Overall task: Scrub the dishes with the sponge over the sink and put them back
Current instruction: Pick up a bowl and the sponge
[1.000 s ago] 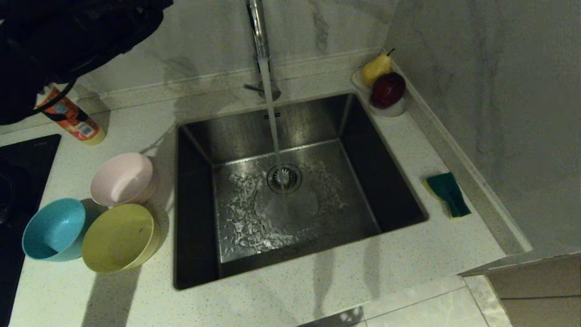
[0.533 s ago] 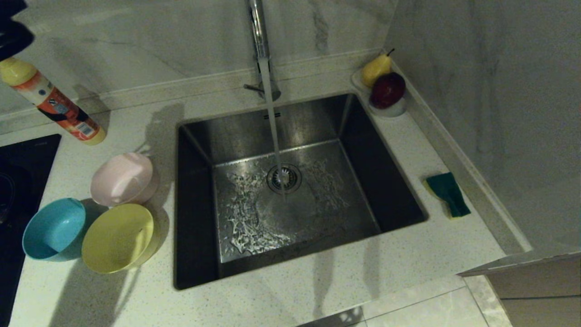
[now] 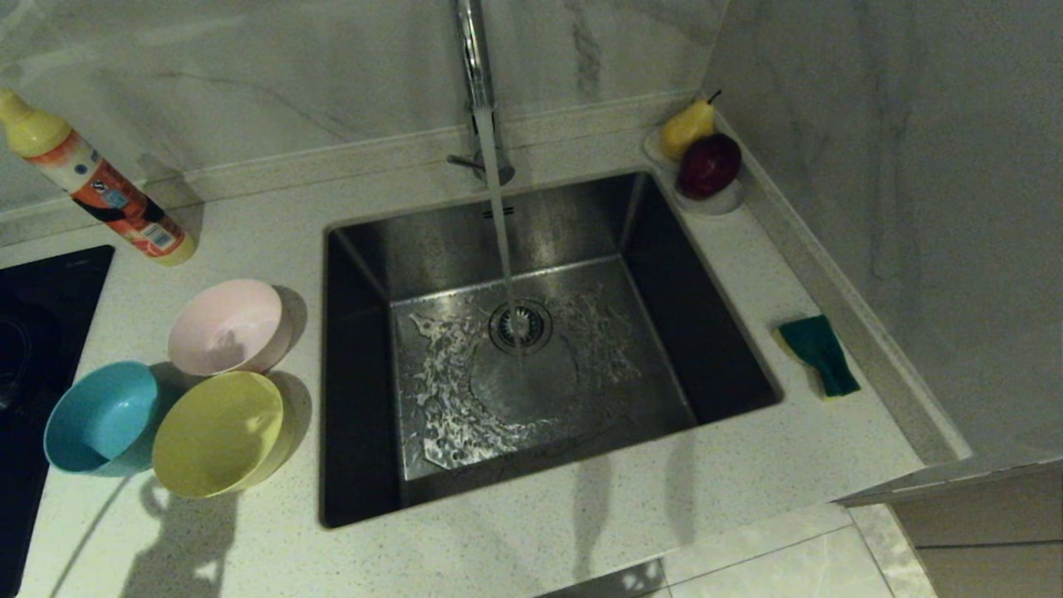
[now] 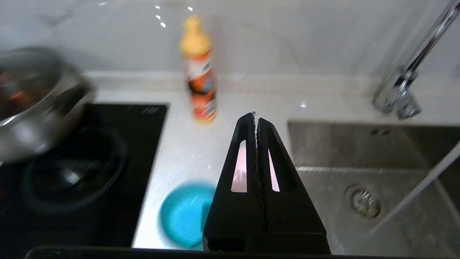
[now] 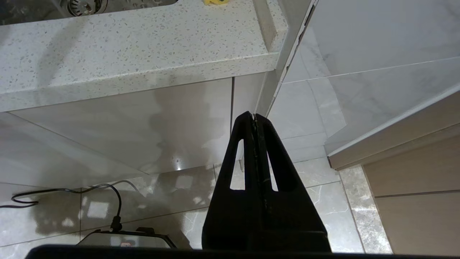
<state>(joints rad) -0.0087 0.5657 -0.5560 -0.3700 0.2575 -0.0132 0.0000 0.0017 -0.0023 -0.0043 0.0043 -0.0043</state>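
Note:
Three bowls stand on the counter left of the sink [image 3: 357,249]: a pale pink bowl [image 3: 228,325], a light blue bowl [image 3: 100,418] and a yellow bowl [image 3: 217,433]. The sponge [image 3: 818,353], green side up, lies on the counter right of the basin. Water runs from the tap [image 3: 473,58] onto the drain strainer [image 3: 520,325]. My left gripper [image 4: 255,117] is shut and empty, above the bowls; the blue bowl [image 4: 185,214] shows beside it and pink shows through its finger slots. My right gripper [image 5: 254,117] is shut and empty, parked low below the counter edge.
A dish-soap bottle [image 3: 95,187] stands at the back left by the wall. A black hob [image 3: 37,316] lies at the left edge, with a steel pot [image 4: 34,100] on it. A white dish with a pear [image 3: 688,124] and a red fruit [image 3: 710,164] sits at the sink's back right corner.
My left arm, which filled the upper left of the head view a second ago, has pulled back out of that view. The bowls, sponge and bottle have not moved.

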